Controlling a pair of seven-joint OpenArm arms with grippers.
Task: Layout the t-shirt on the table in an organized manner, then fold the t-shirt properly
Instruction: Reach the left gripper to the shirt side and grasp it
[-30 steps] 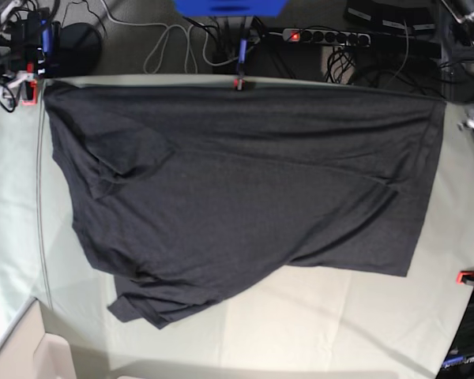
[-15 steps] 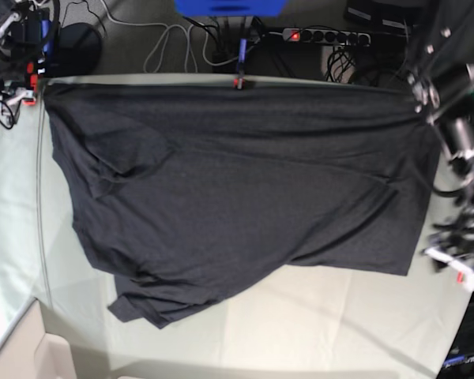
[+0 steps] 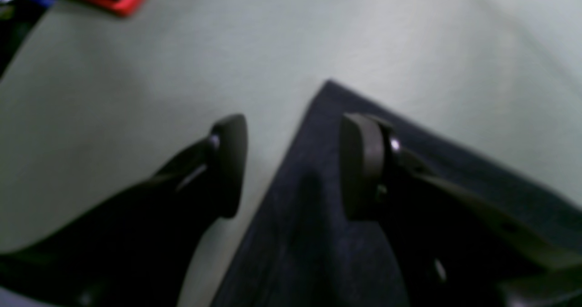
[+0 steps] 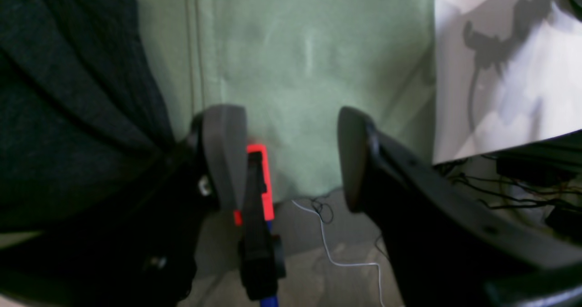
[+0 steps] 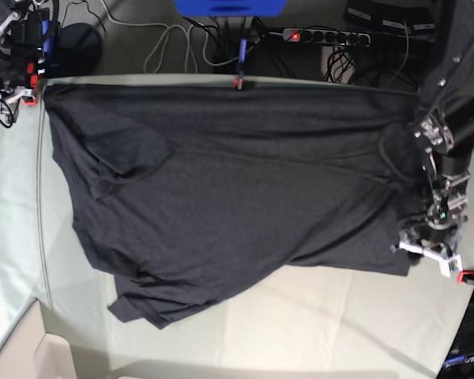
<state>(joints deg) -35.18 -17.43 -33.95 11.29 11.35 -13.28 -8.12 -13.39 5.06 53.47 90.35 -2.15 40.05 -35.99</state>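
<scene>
We saw the t-shirt spread on the table, print hidden. Left gripper, jaws spread, straddled its corner; right gripper, jaws spread, held nothing.

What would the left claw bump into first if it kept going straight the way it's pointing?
Probably the corner of the t-shirt. The left claw is open and points down at that corner, one finger over the dark cloth, the other over the bare table. How high it hovers is unclear.
</scene>
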